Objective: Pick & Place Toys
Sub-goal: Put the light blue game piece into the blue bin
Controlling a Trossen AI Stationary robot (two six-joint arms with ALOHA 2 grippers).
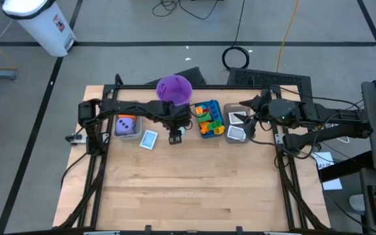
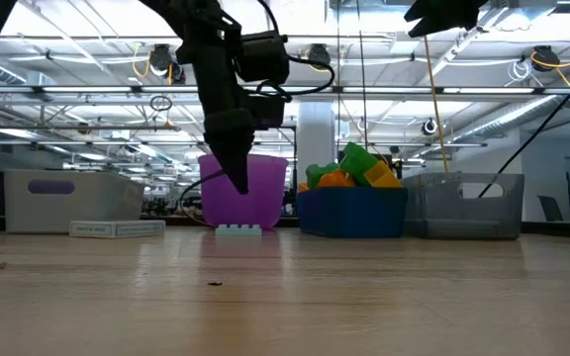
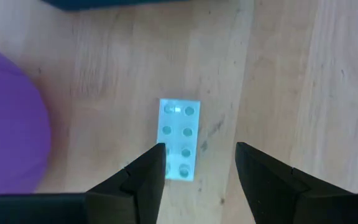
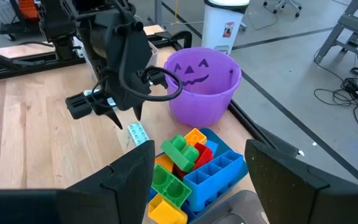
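A light blue two-by-four brick (image 3: 179, 140) lies flat on the wooden table, studs up, in front of the purple bucket (image 1: 173, 89); it also shows in the low view (image 2: 238, 230) and the right wrist view (image 4: 137, 132). My left gripper (image 3: 197, 165) hangs open above it, pointing down, one finger on each side of its near end and clear of it (image 2: 237, 183). My right gripper (image 4: 201, 168) is open and empty, held high over the grey bin (image 1: 237, 127). A blue bin (image 1: 209, 119) holds green, orange, red and yellow bricks.
A clear bin (image 1: 126, 126) with a purple dotted die stands at the back left. A flat card (image 1: 149, 139) lies beside it on the table. The bucket and bins stand in a row along the far edge; bare wood (image 1: 194, 189) stretches toward the near edge.
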